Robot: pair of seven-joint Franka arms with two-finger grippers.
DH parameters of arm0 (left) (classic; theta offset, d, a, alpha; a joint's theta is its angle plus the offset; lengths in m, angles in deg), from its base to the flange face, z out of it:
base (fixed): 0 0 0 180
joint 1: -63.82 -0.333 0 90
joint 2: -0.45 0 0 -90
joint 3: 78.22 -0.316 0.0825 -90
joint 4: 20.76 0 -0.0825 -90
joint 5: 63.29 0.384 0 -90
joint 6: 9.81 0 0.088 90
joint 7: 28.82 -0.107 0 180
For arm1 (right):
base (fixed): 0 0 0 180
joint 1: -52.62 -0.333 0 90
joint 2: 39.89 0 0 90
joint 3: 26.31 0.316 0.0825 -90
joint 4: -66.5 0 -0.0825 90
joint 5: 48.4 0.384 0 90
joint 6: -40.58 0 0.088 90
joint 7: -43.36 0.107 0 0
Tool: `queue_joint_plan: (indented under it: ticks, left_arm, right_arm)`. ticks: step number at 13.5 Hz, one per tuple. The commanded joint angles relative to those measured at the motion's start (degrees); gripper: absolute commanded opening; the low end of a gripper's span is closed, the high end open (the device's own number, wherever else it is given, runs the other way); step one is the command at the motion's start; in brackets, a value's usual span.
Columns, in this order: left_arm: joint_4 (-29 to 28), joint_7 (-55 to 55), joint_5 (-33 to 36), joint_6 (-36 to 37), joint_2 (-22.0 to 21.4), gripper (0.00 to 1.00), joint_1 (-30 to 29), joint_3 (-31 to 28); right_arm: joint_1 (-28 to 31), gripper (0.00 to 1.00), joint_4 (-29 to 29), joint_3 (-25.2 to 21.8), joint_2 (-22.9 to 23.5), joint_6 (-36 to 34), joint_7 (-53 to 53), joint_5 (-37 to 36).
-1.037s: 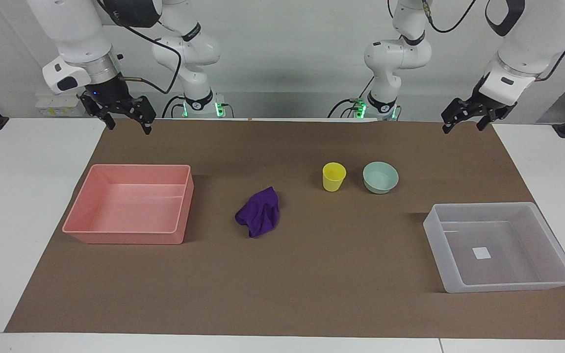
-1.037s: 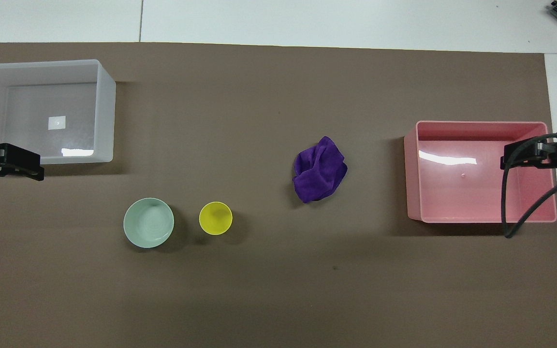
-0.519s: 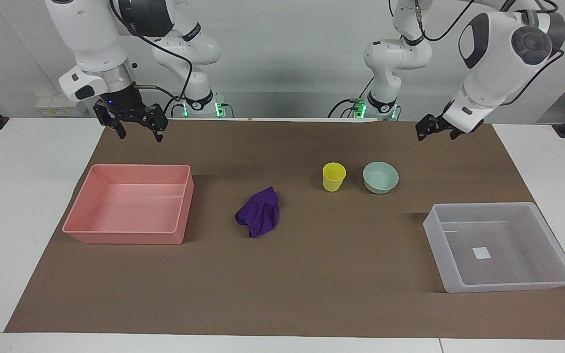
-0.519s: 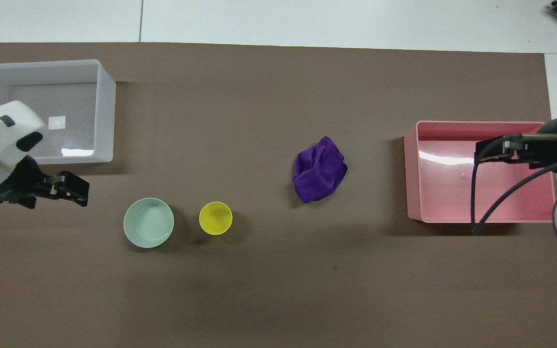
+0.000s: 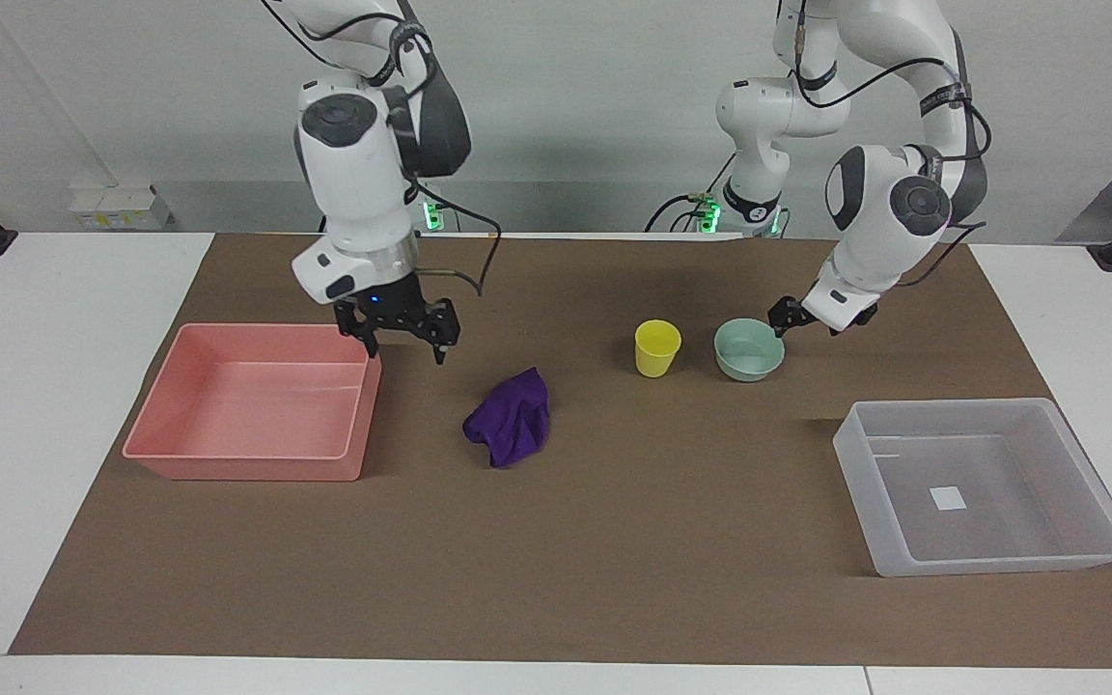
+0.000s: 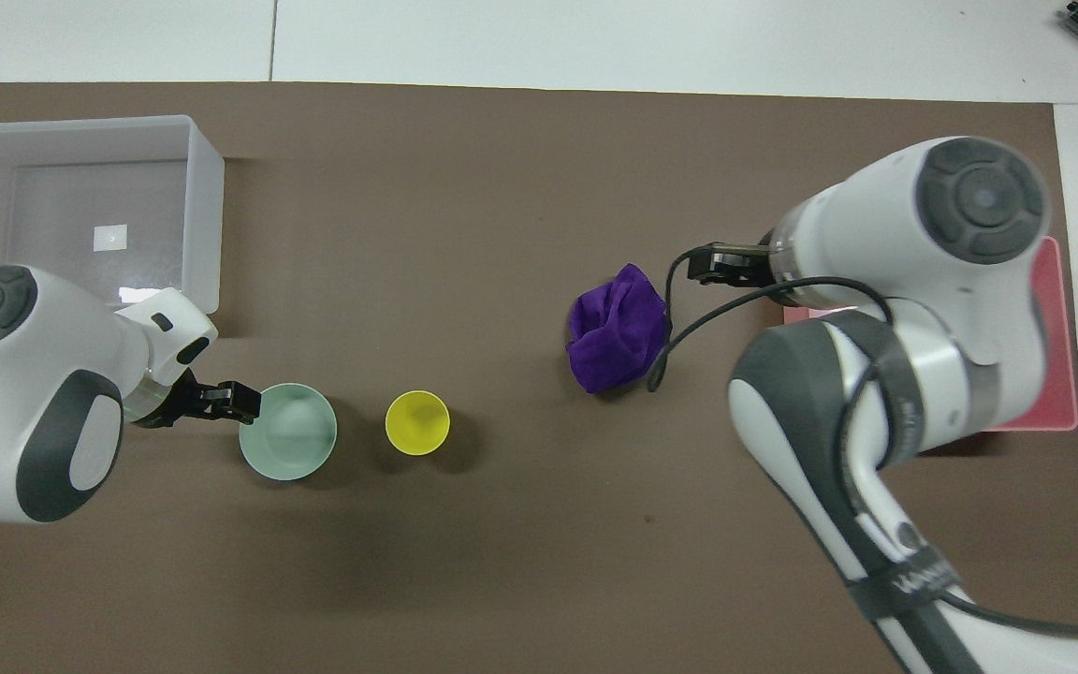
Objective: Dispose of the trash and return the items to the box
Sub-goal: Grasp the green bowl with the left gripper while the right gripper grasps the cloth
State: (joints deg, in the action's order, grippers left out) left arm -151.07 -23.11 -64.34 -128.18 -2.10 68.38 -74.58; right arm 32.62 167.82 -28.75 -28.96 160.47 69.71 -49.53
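Observation:
The purple cloth wad [image 5: 510, 417] lies mid-table; it also shows in the overhead view [image 6: 616, 328]. The yellow cup [image 5: 657, 347] stands upright beside the mint-green bowl [image 5: 749, 349], both nearer to the robots than the cloth. The clear-grey box [image 5: 855, 454] sits empty toward the left arm's end. My right gripper [image 5: 406, 352] is open and empty, over the mat between the pink bin and the cloth. My left gripper [image 5: 805, 323] is open and empty, low beside the bowl's rim [image 6: 288, 432] on the side toward the left arm's end.
A pink rectangular bin [image 5: 170, 405] sits empty toward the right arm's end; in the overhead view my right arm covers most of it [image 6: 1058, 356]. A brown mat [image 5: 614, 560] covers the table.
Both arms have swung in and come down. My right gripper moved from the pink bin's corner toward the cloth. My left gripper moved from the table's end to the bowl's rim.

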Motion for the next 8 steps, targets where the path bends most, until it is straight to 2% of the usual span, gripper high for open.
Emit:
queue_joint_plan:
  ticks: [1,2,3,4,6,8]
  left_arm:
    - [-7.8,-0.4,0.0,-8.2,-1.7,1.00,2.3,-0.7]
    - [-8.0,-0.4,-0.1,-9.4,-0.5,1.00,2.6,-0.7]
    - [-8.0,-0.4,0.0,-9.6,-0.2,0.78,2.7,-0.7]
    - [-8.0,-0.4,0.0,-9.6,-0.1,0.52,2.7,-0.7]
    - [-7.9,-0.3,0.0,-9.6,0.2,0.23,2.6,-0.7]
    - [-7.9,-0.3,-0.1,-9.4,0.5,0.08,2.6,-0.7]
  right_arm:
    - [-2.5,1.00,-0.7,0.0,5.6,7.4,3.4,0.9]
    - [-3.6,1.00,-0.7,0.1,7.1,9.6,3.8,1.3]
    - [-4.6,1.00,-0.7,0.1,8.4,11.1,3.9,2.0]
    - [-5.0,1.00,-0.3,0.1,9.7,12.6,3.5,2.1]
    - [-6.1,1.00,0.6,0.0,11.5,14.4,3.0,2.1]
    - [-6.0,1.00,3.1,0.1,11.5,16.1,0.8,2.1]
